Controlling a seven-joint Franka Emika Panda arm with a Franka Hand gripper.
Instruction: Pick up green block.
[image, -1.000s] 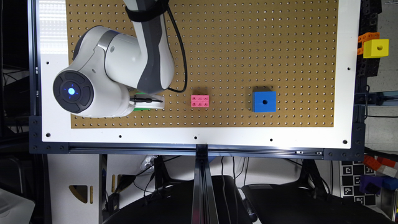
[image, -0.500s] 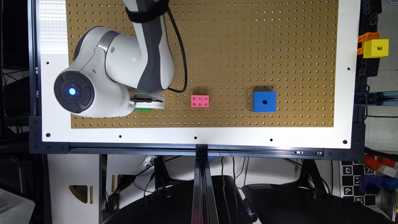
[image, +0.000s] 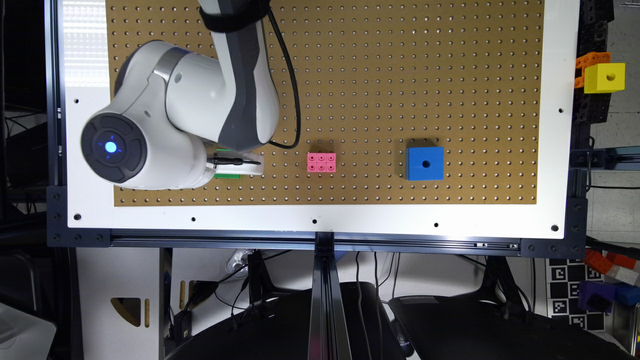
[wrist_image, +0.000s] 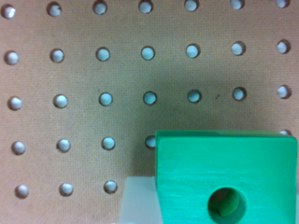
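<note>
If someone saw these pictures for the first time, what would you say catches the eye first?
The big white robot arm dominates the exterior view's left side of the brown pegboard, its end hanging over the green block, of which just slivers peek out. The wrist view is striking for that same green block up close, with its round hole. On the board, the blue cube and the small pink brick stand out toward the exterior view's right.

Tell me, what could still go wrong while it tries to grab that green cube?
The arm hides most of the green block from the exterior view, so a bad grip would be hard to spot there. In the wrist view the block sits off-centre with one pale finger beside it; the tool might pinch near an edge and the block could twist or slip.
</note>
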